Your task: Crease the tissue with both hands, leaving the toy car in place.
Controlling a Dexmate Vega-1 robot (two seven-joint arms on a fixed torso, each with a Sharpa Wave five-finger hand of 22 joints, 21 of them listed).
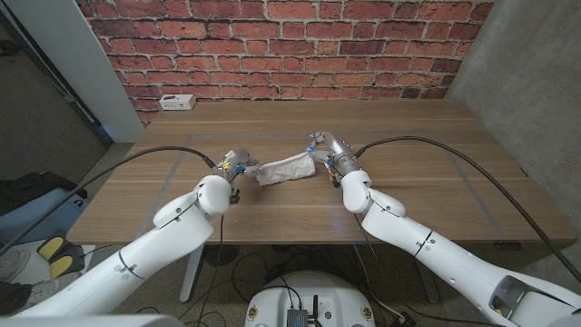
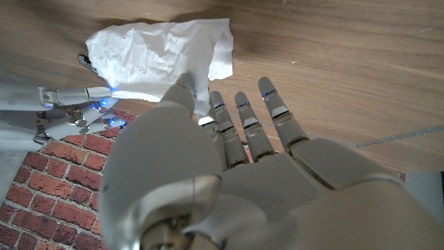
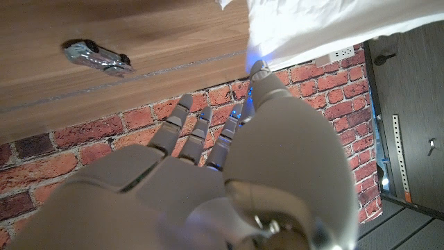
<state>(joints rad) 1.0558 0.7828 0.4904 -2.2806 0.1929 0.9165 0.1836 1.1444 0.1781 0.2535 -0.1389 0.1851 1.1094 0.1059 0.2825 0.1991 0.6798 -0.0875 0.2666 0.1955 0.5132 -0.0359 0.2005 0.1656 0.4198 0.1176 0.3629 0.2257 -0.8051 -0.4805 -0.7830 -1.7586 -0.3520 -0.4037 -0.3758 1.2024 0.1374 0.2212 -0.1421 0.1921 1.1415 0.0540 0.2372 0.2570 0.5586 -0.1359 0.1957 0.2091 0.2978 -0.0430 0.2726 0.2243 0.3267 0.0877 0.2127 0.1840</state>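
Wooden table with a brown plank top, seen from the head camera against a red brick wall. At the table's far left corner lies a small white power strip. Left of the table's middle, toward the near edge, the robot's white left hand sits at the left end of the tissue; from the left wrist camera its fingers reach out straight and slightly apart over the bare wood, while the thumb tip touches the near edge of the paper. The left hand holds the paper. The crumpled white paper tissue is held up above the tabletop just near of the table's middle, stretched between the two hands and slanting from the left hand up toward the right one. At its right end is the robot's white right hand, its fingers meeting the tissue's edge; the right wrist camera shows one fingertip up against the white sheet and the other fingers extended beside it, but the grip itself is hidden. The small silver toy car stands on the wood well apart from the tissue in the right wrist view, beside a pale line marked on the tabletop.
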